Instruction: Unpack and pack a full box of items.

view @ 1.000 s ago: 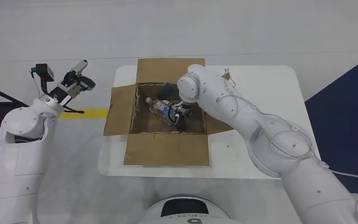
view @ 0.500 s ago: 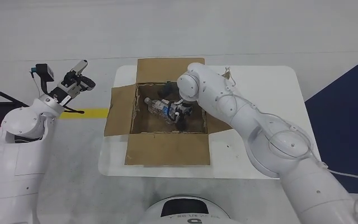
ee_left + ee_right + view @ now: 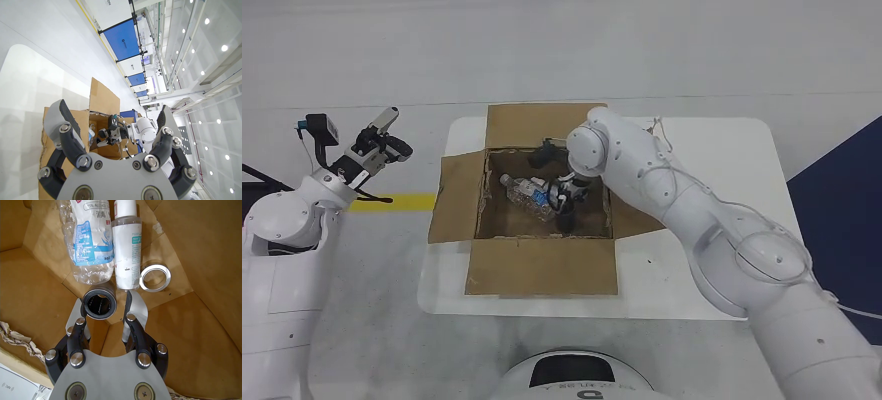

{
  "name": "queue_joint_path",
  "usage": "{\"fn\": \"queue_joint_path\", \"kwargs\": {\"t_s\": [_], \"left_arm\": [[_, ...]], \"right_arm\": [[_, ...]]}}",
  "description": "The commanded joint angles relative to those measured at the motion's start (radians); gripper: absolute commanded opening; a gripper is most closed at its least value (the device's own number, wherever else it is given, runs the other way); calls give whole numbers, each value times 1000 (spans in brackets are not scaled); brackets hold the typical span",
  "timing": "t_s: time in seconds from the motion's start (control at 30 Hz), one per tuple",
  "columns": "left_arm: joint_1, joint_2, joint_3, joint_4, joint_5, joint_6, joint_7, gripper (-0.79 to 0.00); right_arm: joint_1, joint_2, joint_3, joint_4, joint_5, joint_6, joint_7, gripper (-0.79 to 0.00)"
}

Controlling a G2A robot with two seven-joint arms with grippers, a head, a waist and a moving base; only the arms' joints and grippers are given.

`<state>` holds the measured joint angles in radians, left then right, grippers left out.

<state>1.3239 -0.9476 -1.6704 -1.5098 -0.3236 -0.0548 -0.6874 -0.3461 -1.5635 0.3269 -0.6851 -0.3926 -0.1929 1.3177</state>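
The box (image 3: 540, 268) sat open on the desk (image 3: 712, 150). A crumpled bottle (image 3: 88, 247), a white bottle (image 3: 127, 256), a ring (image 3: 155, 275) and a bearing (image 3: 99, 303) lay on its floor. The right end effector (image 3: 105, 300) was down inside, fingers apart, with the bearing between them but unclamped. The left end effector (image 3: 113, 106) hung beside the desk, spread and holding nothing. Unpacking looked barely begun, with all the packing yet to do.

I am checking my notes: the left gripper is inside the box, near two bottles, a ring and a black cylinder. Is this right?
Not quite: it is the right gripper that is inside the box, as the right wrist view shows. The rest holds.
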Motion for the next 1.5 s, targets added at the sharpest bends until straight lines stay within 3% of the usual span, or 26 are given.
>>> {"fn": "queue_joint_path", "kwargs": {"t_s": [0.0, 0.37, 0.57, 1.47], "left_arm": [[0, 0, 0, 0, 0, 0, 0, 0], [0, 0, 0, 0, 0, 0, 0, 0], [0, 0, 0, 0, 0, 0, 0, 0], [0, 0, 0, 0, 0, 0, 0, 0]], "right_arm": [[-7, 10, 10, -25, 1, -13, 12, -416], [-50, 78, 75, -168, -45, 9, 52, -419], [-81, 95, 87, -211, -80, 29, 53, -443], [-91, 44, 69, -141, -152, 61, 31, -545]]}}
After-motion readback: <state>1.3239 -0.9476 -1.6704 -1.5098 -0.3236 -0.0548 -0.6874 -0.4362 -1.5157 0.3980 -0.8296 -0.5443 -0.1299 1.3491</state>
